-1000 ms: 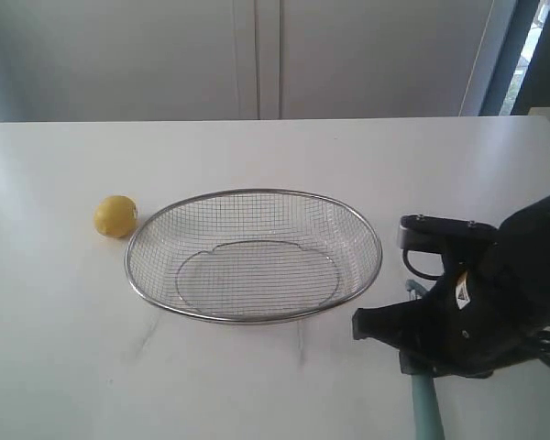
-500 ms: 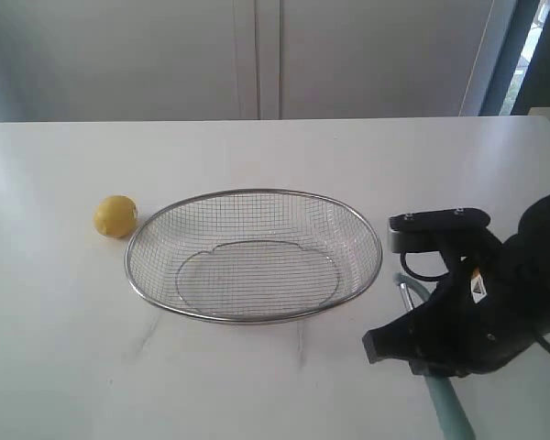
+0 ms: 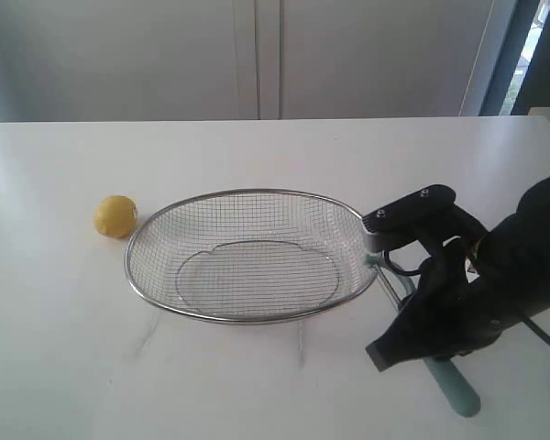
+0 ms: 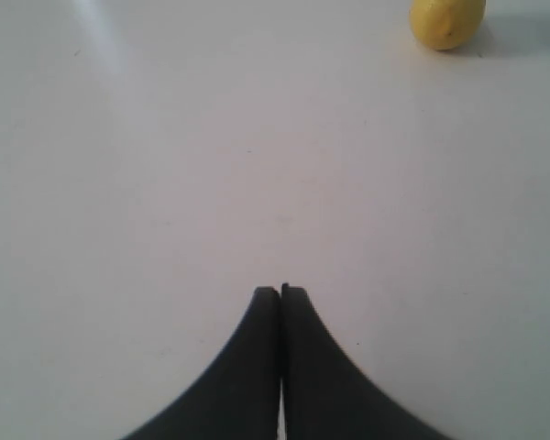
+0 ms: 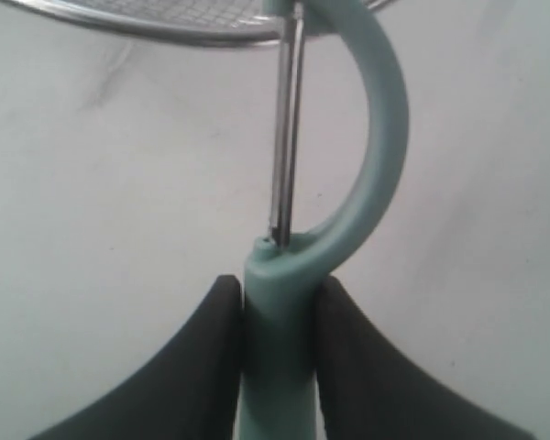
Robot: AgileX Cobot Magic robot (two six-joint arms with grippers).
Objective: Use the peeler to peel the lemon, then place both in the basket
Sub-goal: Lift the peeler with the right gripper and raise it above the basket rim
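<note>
The yellow lemon (image 3: 115, 216) rests on the white table just left of the basket (image 3: 257, 192), and it also shows far off in the left wrist view (image 4: 447, 20). My right gripper (image 5: 277, 286) is shut on the peeler (image 5: 280, 367) by its teal handle. The peeler's curved head and metal blade (image 5: 289, 137) reach up to the basket's rim (image 5: 165, 32). In the exterior view the peeler's handle end (image 3: 454, 390) sticks out below my right arm (image 3: 477, 293), right of the basket. My left gripper (image 4: 280, 291) is shut on nothing above bare table.
The silver wire basket holds nothing. White table (image 3: 275, 147) stretches behind and in front of it. A pale wall with cabinet doors (image 3: 257, 55) stands at the far edge.
My right arm has swung with the peeler: its head moved up to the basket's right rim and the handle end swung rightward. The lemon, the basket and the left gripper have not moved.
</note>
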